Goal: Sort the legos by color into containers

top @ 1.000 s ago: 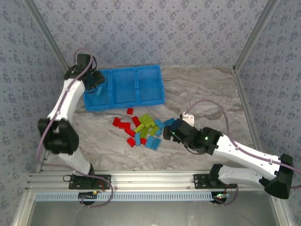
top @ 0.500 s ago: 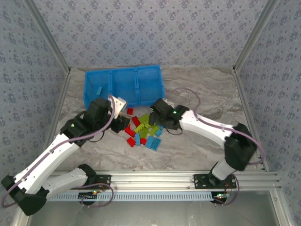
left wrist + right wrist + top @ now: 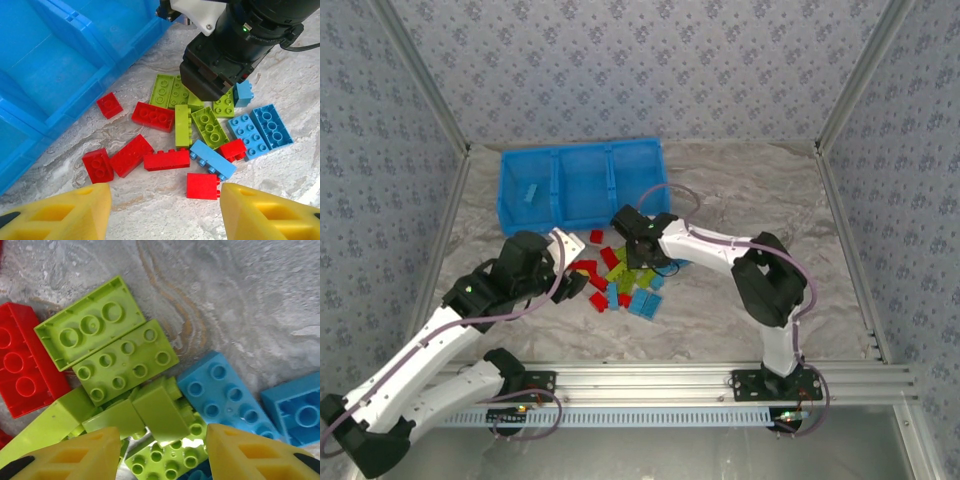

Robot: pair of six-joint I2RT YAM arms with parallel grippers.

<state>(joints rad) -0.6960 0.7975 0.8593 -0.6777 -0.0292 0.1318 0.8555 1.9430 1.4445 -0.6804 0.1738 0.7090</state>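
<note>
A: Checking the left gripper (image 3: 162,192) first. We see its yellow fingers (image 3: 75,210) spread wide, nothing between them, hanging over the near edge of the legos (image 3: 165,159).
B: We agree, released. Right gripper (image 3: 162,440)?
A: We see it low on the pile, a finger on each side of a lime brick (image 3: 157,412). Whether it pinches that brick, we cannot tell.
B: Where do the legos lie?
A: We find red, lime and blue mixed in one loose pile on the table (image 3: 750,190), just beside the tray (image 3: 585,149), between the two grippers. One blue brick (image 3: 529,191) lies apart, in the tray's left compartment.
B: In the left wrist view we see the right gripper's black body over the lime ones.
</note>
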